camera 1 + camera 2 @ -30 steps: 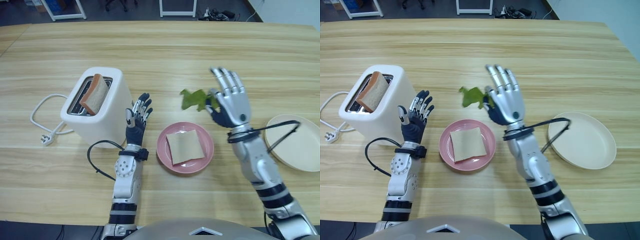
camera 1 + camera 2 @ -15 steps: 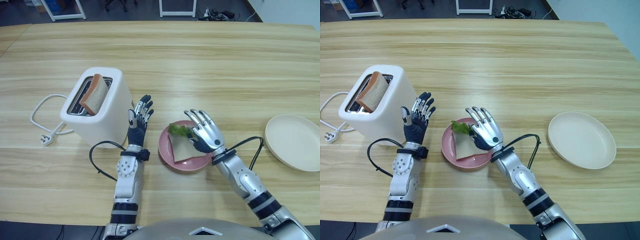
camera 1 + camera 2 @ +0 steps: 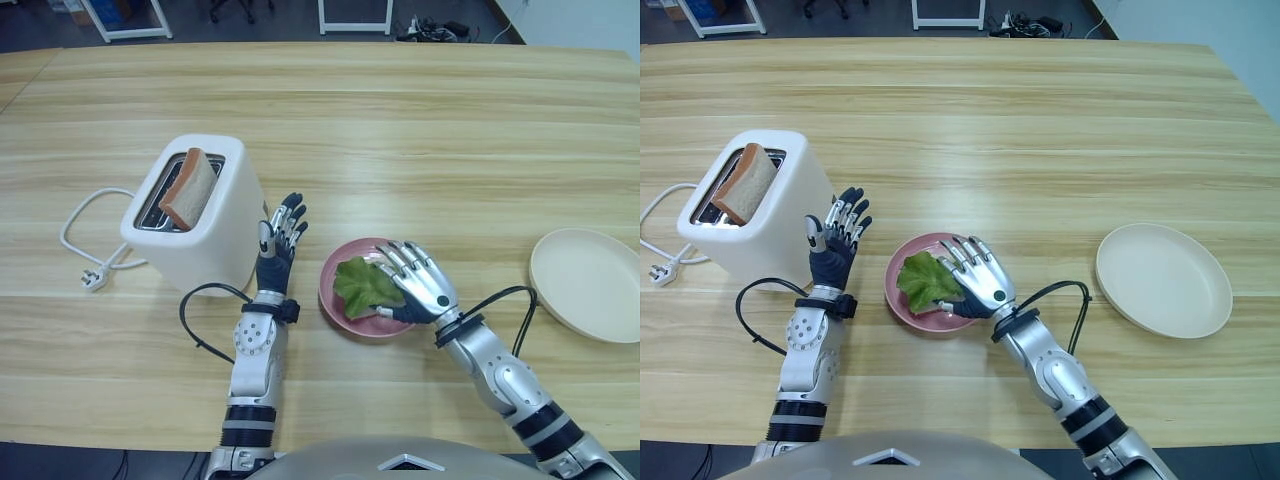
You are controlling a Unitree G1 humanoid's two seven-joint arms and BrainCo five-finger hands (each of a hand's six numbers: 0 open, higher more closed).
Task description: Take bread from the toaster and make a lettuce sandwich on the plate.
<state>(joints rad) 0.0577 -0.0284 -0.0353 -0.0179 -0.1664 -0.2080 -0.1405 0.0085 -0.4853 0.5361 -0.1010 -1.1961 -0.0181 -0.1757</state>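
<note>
The white toaster [image 3: 195, 215] stands at the left of the wooden worktop [image 3: 400, 130]; a browned slice of bread [image 3: 190, 188] stands tilted in its slot, its top half out; the toaster's pale cord [image 3: 64, 236] loops away to the left and ends in a plug [image 3: 95, 279] lying on the wood. The left hand [image 3: 278, 238] is held upright just beside the toaster's right wall, its fingers straight and a little spread, with nothing in it. The pink plate [image 3: 326, 292] sits near the middle of the worktop, just right of that hand; a green lettuce leaf [image 3: 360, 284] lies spread over its centre. The right hand [image 3: 980, 282] rests over the right side of the pink plate, palm down; its fingers are stretched out and fanned, reaching the leaf's right edge without closing round it. A cream plate [image 3: 590, 285] lies well apart at the right edge.
</note>
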